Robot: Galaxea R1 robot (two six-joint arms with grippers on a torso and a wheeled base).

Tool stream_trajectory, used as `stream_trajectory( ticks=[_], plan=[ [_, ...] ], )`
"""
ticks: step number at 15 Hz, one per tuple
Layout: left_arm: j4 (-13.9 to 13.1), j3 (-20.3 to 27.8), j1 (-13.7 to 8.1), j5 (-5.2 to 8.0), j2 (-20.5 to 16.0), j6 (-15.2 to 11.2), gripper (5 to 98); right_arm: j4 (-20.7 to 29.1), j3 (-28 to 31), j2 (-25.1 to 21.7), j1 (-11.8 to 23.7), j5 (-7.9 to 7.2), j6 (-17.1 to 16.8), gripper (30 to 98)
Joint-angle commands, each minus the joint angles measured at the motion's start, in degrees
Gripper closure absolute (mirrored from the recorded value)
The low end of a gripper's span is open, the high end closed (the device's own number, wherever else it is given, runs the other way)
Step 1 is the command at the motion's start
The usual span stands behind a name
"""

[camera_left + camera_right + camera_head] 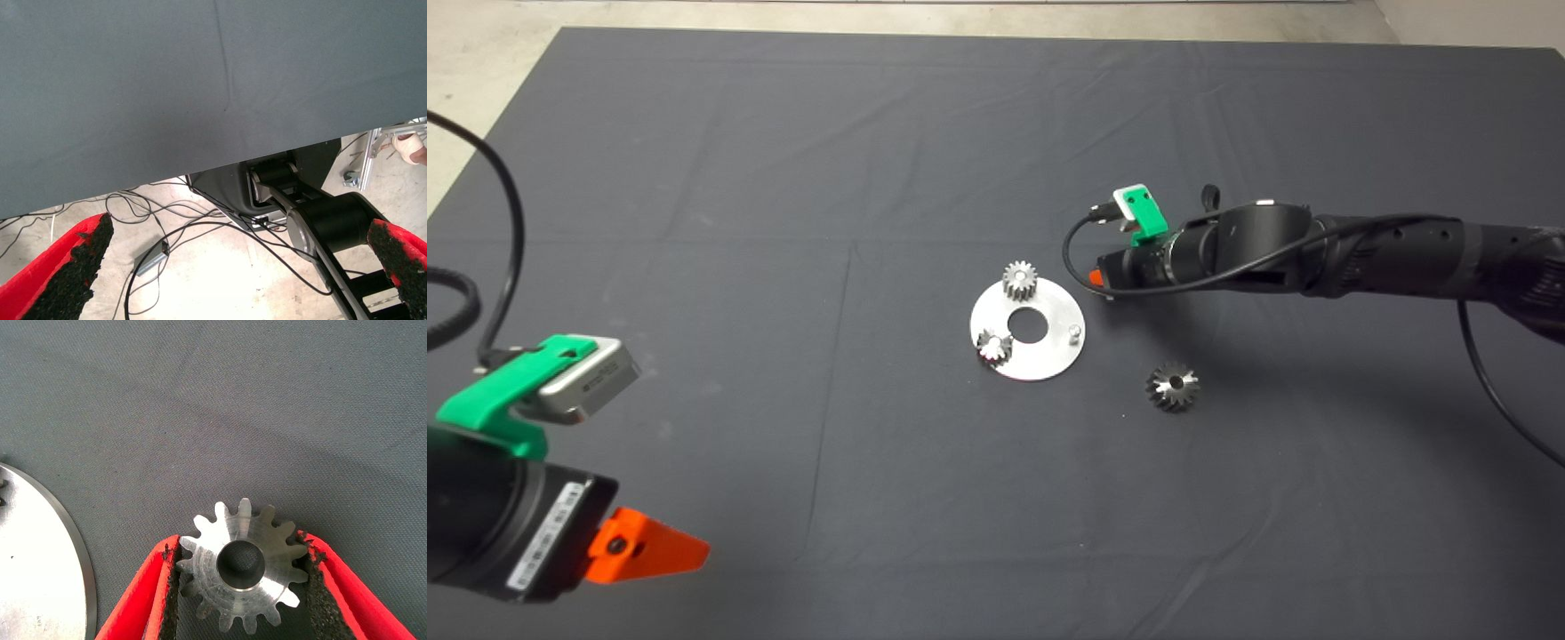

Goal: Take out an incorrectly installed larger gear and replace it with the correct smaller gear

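Smaller gear (243,577) pinched between right gripper (241,587) pads, bore axis facing wrist camera, just beside round plate (1040,342). Larger gear (1173,387) flat on mat (783,178), bore up. Left gripper (233,267) spread wide, parked lower left.

Even overhead light, soft shadows under the right arm (1360,253); glare on the round plate (1049,351); wrist views slightly soft.

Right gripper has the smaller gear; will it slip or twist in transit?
The smaller gear looks solid steel: probably stiff and heavy for its size. The right gripper pinches it across tooth tips between rough pads, so slipping seems unlikely, though it might pivot. Dropped on edge, it could roll.
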Motion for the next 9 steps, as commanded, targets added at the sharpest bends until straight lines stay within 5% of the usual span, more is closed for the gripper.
stream_trajectory(
  ticks=[1, 4, 9],
  plan=[
    [-1.08, -0.05, -0.60, 0.16, -0.39, -0.07, 5.5, -1.26, 0.28, -0.44, 1.38, -0.03, -0.18, 86.4],
    [-1.08, -0.25, -0.54, 0.16, -0.39, -0.07, 5.5, -0.91, 2.12, -0.85, 1.68, -0.18, -0.24, 87.6],
    [-1.08, -1.13, -0.54, 0.51, 2.06, -0.24, 5.5, 1.82, 6.82, -3.31, 7.23, -0.62, -1.08, 88.7]
  ],
)
